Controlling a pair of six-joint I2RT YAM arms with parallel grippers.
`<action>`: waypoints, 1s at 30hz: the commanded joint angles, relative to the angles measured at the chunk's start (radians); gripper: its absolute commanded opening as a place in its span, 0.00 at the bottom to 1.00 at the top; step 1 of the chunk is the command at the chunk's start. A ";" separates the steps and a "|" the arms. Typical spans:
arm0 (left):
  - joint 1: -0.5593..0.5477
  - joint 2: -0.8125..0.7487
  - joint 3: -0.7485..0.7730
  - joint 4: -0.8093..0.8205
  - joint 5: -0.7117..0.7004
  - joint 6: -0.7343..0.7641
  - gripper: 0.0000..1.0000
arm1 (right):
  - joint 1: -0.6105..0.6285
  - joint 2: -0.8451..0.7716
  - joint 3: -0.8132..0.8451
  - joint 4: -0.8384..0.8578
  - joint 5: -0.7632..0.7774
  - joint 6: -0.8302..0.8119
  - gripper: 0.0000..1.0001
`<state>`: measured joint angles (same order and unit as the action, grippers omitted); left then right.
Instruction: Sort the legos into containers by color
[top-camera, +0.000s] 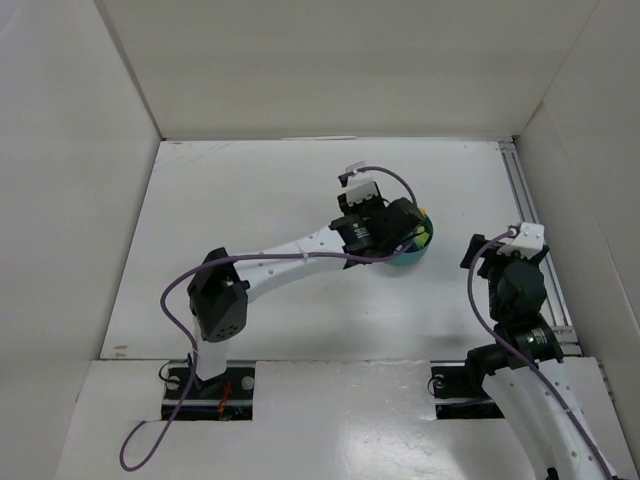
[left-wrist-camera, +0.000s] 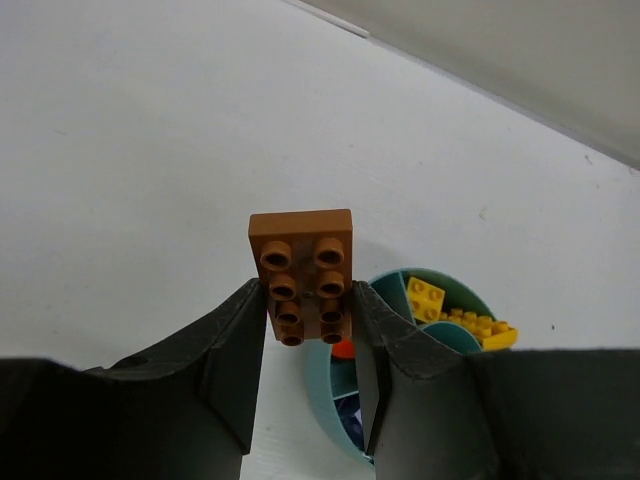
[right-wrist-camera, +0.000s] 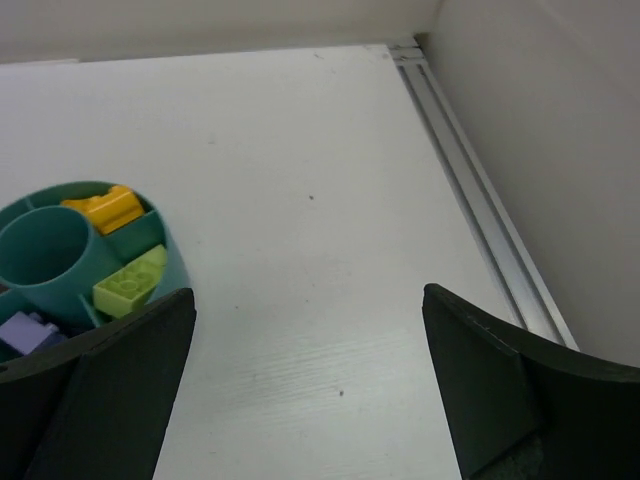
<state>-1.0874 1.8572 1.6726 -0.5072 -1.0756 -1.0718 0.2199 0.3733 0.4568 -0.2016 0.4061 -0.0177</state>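
In the overhead view the left arm (top-camera: 290, 260) is seen stretched from its base at the near left across the white table (top-camera: 250, 190), and the left gripper (top-camera: 388, 222) is held over the far-left edge of the round teal tub (top-camera: 418, 248). From the left wrist camera, the left gripper (left-wrist-camera: 310, 312) is shown pinching a brownish-orange brick (left-wrist-camera: 302, 262) by its long sides. The studs are turned towards the camera and the far half of the brick stands out beyond the fingertips. Behind and below the brick, the tub (left-wrist-camera: 322, 385) is partly hidden by the fingers. A small yellow brick (left-wrist-camera: 426, 298) is seen in one wedge, a longer yellow-orange brick (left-wrist-camera: 482, 328) in the wedge next to it, a red-orange piece (left-wrist-camera: 343, 349) just under the held brick, and something dark blue (left-wrist-camera: 350, 420) nearer the camera. Further right, the right arm is drawn back near its base, well apart from the tub, and the right gripper (right-wrist-camera: 308, 330) is seen with its fingers spread wide and nothing between them. In the right wrist view the tub (right-wrist-camera: 178, 262) is set at the left edge, its central cup (right-wrist-camera: 45, 255) ringed by wedges in which a yellow-orange brick (right-wrist-camera: 105, 208), a lime green brick (right-wrist-camera: 130, 283) and a lilac brick (right-wrist-camera: 25, 330) are lodged. At the far right, a metal rail (right-wrist-camera: 470, 200) is laid along the foot of the white wall.
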 joint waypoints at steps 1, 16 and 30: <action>0.004 -0.026 0.005 0.336 0.004 0.312 0.22 | -0.010 -0.028 0.077 -0.227 0.282 0.202 0.99; -0.006 0.088 -0.062 0.794 0.296 0.653 0.25 | -0.010 -0.155 0.060 -0.364 0.387 0.302 0.99; -0.006 0.163 -0.062 0.786 0.362 0.633 0.26 | -0.010 -0.155 0.042 -0.364 0.396 0.311 0.99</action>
<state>-1.0916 2.0254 1.5734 0.2462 -0.7280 -0.4313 0.2153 0.2264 0.4946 -0.5701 0.7792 0.2844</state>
